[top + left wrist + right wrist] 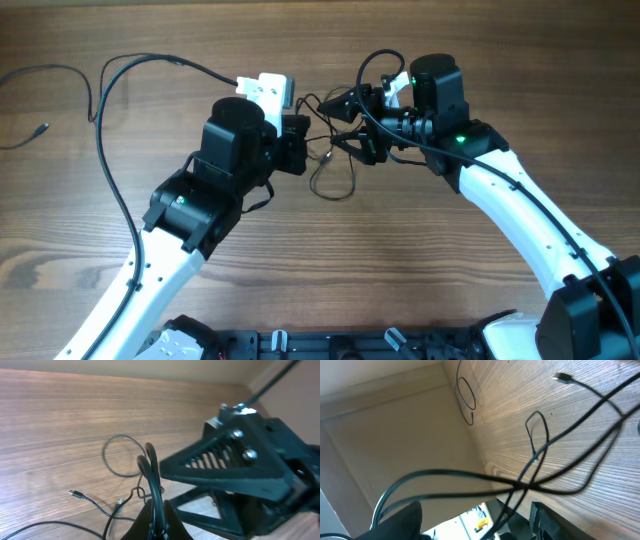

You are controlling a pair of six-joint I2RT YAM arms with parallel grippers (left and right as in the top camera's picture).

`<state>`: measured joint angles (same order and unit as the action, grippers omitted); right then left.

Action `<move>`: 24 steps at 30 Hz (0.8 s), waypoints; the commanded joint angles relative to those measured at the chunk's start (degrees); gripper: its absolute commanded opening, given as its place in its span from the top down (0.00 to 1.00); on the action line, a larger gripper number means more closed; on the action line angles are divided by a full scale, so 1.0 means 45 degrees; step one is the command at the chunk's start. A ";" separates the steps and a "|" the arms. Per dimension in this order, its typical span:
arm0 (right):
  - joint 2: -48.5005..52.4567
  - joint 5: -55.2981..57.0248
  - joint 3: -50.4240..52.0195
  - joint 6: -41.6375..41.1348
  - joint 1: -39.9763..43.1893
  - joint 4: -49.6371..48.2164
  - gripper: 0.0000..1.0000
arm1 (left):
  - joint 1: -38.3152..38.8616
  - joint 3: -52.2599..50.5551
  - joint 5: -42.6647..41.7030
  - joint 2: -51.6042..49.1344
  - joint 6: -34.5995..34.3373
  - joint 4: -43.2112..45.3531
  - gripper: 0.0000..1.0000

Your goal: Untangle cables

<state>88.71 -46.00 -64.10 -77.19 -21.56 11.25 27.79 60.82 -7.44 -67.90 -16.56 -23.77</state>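
Observation:
The cables [332, 160] are a small tangle of thin black wires between my two grippers at the table's upper middle, with a loop lying toward the front. My left gripper [298, 140] is shut on two black strands [150, 467], which arch up from its fingertips [159, 512]. A loose loop [119, 455] and a plug end [75, 493] lie on the wood beyond. My right gripper [352, 125] faces the left one closely, and its body shows in the left wrist view [240, 472]. Its fingers are open [480, 520], and several crossing strands [530, 482] hang between and beyond them.
A separate thin black wire with a plug end [40, 128] lies at the far left; it also shows as a distant loop in the right wrist view [466, 392]. A thicker black cable [110, 190] runs from the white block [265, 88] round the left arm. The table is wood.

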 commanded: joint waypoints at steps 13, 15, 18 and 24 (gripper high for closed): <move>0.0073 0.0607 0.0019 -0.0112 -0.0029 -0.0019 0.79 | -0.0063 0.0073 -0.3157 0.0015 0.0253 0.0165 0.96; 0.0073 0.0704 0.0019 0.0879 -0.0029 -0.0024 0.94 | -0.0063 0.0073 -0.3147 0.0019 0.0257 0.0204 0.96; 0.0073 0.1010 0.0019 0.4614 -0.0024 0.0015 0.96 | -0.0165 0.0073 -0.2346 0.0019 0.0257 0.0189 0.96; 0.0073 0.1987 0.0019 0.9908 0.0393 0.2147 0.96 | -0.1350 0.0073 -0.0418 0.0015 0.0083 0.0189 0.96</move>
<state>88.71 -42.13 -64.29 -48.53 -21.39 16.97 25.45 60.80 -14.96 -68.25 -16.56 -23.86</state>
